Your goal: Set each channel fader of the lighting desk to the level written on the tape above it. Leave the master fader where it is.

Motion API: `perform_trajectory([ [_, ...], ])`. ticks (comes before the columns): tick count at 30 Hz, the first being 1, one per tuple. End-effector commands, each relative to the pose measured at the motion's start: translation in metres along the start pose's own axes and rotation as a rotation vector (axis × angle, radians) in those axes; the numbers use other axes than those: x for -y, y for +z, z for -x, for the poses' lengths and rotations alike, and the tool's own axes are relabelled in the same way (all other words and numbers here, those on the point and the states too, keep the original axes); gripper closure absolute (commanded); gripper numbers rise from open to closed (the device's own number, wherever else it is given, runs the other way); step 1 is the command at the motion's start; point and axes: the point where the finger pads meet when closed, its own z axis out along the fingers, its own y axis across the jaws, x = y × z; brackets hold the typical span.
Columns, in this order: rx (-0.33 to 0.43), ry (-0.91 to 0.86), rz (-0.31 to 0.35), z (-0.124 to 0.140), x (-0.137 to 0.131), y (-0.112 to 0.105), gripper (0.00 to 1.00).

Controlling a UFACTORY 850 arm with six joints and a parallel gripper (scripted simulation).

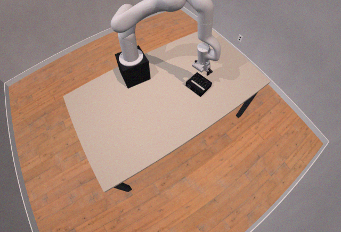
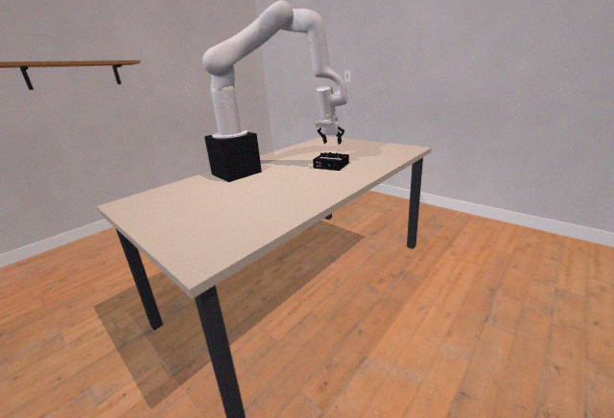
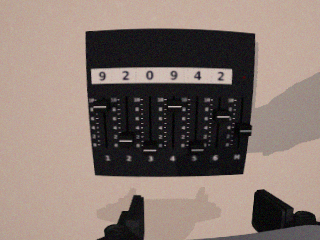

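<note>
The black lighting desk [image 3: 170,102] lies flat on the table, also in the top and exterior views [image 1: 199,83] [image 2: 331,160]. Its white tape [image 3: 162,76] reads 9 2 0 9 4 2. The knob under the first 9 [image 3: 99,107] sits high. The knob under the first 2 [image 3: 126,140] sits low, and the one under 0 [image 3: 150,150] is at the bottom. The knob under the second 9 [image 3: 175,106] sits high, the one under 4 [image 3: 198,150] is at the bottom, and the one under the last 2 [image 3: 223,116] sits upper-middle. The master knob [image 3: 246,131] is at the right edge, near mid-travel. My gripper [image 3: 200,212] [image 1: 206,71] hangs open and empty above the table just beyond the desk's knob-side edge.
The arm's black base block [image 1: 132,69] stands on the table to the left of the desk, also in the exterior view [image 2: 232,155]. The table's far edge runs a short way beyond the desk.
</note>
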Motion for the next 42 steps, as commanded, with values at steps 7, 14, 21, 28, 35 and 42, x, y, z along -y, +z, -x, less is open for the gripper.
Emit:
perform_trajectory([
  [7,0.002,0.0,-0.003,0.001,0.001,-0.001,0.0],
  [14,-0.001,0.007,0.005,0.001,0.0,-0.003,0.0],
  [21,-0.016,0.038,0.031,-0.002,-0.003,-0.013,0.0],
  [28,-0.063,0.09,0.058,-0.011,-0.006,-0.03,0.0],
  [35,-0.149,0.159,0.05,-0.028,0.0,-0.055,0.0],
  [42,-0.199,0.199,0.017,-0.04,0.009,-0.069,0.0],
])
